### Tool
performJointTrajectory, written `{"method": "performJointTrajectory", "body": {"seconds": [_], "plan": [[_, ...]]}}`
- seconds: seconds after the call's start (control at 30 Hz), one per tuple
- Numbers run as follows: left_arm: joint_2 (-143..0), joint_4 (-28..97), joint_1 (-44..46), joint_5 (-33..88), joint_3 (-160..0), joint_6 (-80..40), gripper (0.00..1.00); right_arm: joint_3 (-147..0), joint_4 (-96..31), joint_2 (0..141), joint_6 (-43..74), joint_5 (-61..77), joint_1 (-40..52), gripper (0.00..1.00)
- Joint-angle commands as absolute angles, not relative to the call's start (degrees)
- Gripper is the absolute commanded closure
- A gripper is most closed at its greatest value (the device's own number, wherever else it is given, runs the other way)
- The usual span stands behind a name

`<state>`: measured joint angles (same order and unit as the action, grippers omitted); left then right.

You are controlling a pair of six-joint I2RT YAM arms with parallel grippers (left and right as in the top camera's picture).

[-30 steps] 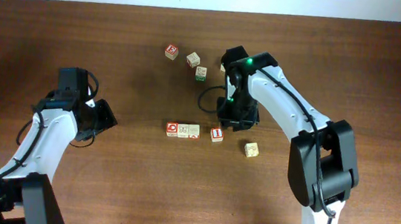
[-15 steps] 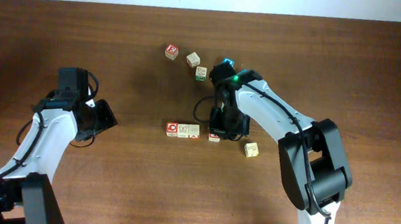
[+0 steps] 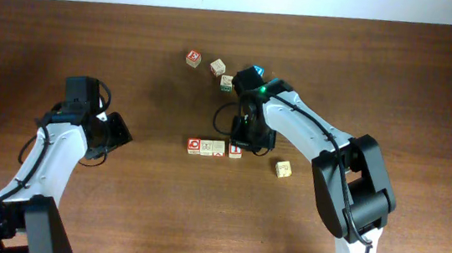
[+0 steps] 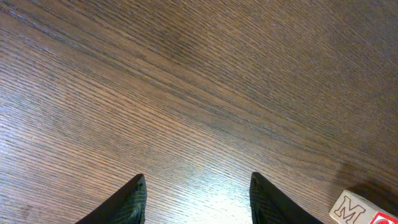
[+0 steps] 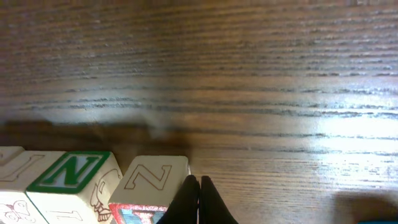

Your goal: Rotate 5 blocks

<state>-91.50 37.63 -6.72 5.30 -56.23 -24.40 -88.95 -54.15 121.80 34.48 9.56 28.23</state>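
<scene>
Jaws of the right gripper [image 5: 199,200] were pressed fully together, holding nothing. Their tips sat just beside a pale wooden cube printed with an outlined Z [image 5: 152,176], the end cube of a short row of small wooden letter cubes [image 3: 207,147]. The left gripper [image 4: 196,199] had its jaws partly apart and empty over the dark wood-grain tabletop [image 4: 186,74], well left of that row. Four more letter cubes [image 3: 218,67] lay beyond the row, and one pale cube [image 3: 284,169] lay right of it.

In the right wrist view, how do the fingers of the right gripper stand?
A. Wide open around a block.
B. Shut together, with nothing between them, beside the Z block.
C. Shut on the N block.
B: the right gripper has its fingers pressed together on nothing, just to the right of the Z block.
</scene>
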Motion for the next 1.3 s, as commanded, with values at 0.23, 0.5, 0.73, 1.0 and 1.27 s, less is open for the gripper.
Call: {"method": "performJointTrajectory", "body": {"seconds": [0.23,0.5,0.73,1.0,1.27], "plan": [[-91.8,37.8,-6.9,5.1,-55.9,-23.5,0.49,-88.8,-57.7,122.2,34.5,12.1,27.4,0.94],[-91.8,37.8,-6.9,5.1,-55.9,-23.5,0.49,-88.7,-61.3,122.2,30.3,12.8,30.3,0.92],[-91.8,37.8,-6.9,5.1,-55.9,-23.5,0.49,-88.7,-58.8,122.2,30.3,12.0,31.2,0.93],[-91.8,37.7,-6.9,5.1,-55.9,-23.5,0.48,-88.7,-58.2,122.2,30.3,12.3,31.2,0.93],[-91.8,37.7,-6.9,5.1,-55.9,-23.5,0.48,-88.7,-57.6,122.2,26.5,10.3,26.2,0.93]]}}
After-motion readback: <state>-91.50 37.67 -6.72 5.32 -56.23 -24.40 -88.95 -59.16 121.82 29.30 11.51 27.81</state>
